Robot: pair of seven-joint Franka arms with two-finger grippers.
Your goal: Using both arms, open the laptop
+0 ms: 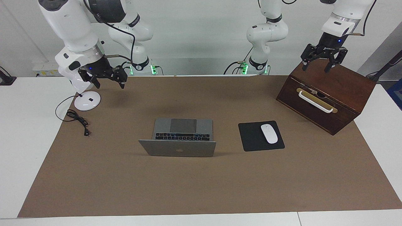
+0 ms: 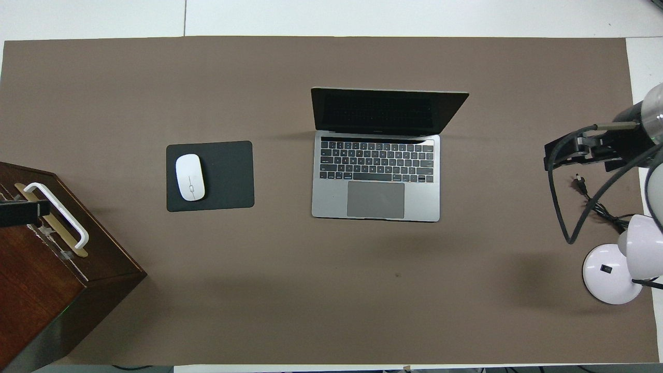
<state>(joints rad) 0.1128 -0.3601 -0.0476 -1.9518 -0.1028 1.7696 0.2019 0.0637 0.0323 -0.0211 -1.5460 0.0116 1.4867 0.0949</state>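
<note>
The silver-grey laptop (image 1: 183, 129) stands open in the middle of the brown mat, also in the overhead view (image 2: 375, 181). Its lid is raised roughly upright, the dark screen faces the robots, and the black keys and grey trackpad show. My left gripper (image 1: 315, 69) is open and hangs over the top of the wooden box, clear of the laptop; one finger shows in the overhead view (image 2: 31, 211). My right gripper (image 1: 110, 85) is open in the air over the mat beside the lamp base, at the right arm's end, also apart from the laptop (image 2: 562, 153).
A black mouse pad (image 1: 251, 139) with a white mouse (image 1: 269, 133) lies beside the laptop toward the left arm's end. A dark wooden box (image 1: 326, 103) with a white handle stands at that end. A white lamp base (image 1: 87, 101) and a black cable (image 1: 78, 121) lie at the right arm's end.
</note>
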